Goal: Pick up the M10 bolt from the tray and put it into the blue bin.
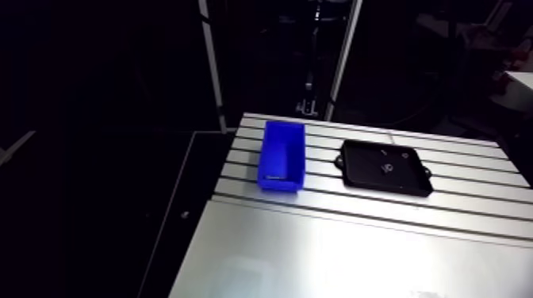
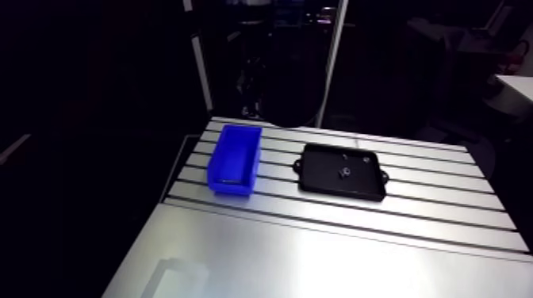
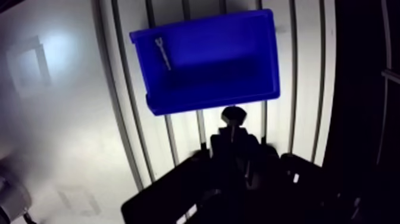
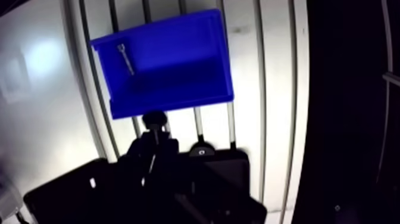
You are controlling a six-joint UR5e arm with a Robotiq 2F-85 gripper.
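In the wrist view my gripper [image 3: 233, 142] is shut on a dark bolt [image 3: 233, 114], whose head sticks out past the fingertips. The bolt hangs just short of the near wall of the blue bin [image 3: 208, 98], above the slotted table. A small silver screw [image 3: 162, 52] lies inside the bin at its far corner. The black tray [image 3: 156, 201] lies under and behind the gripper. In the arm view the bin [image 1: 281, 154] and the tray [image 1: 385, 184] stand side by side, and a small part [image 1: 388, 167] lies in the tray. The gripper shows dark at the top of the arm view.
The slotted aluminium table [image 1: 333, 246] stretches wide and smooth in front of the bin and the tray. Its left edge [image 1: 198, 214] drops off into darkness close beside the bin. Two slanted posts [image 1: 212, 63] stand behind the table.
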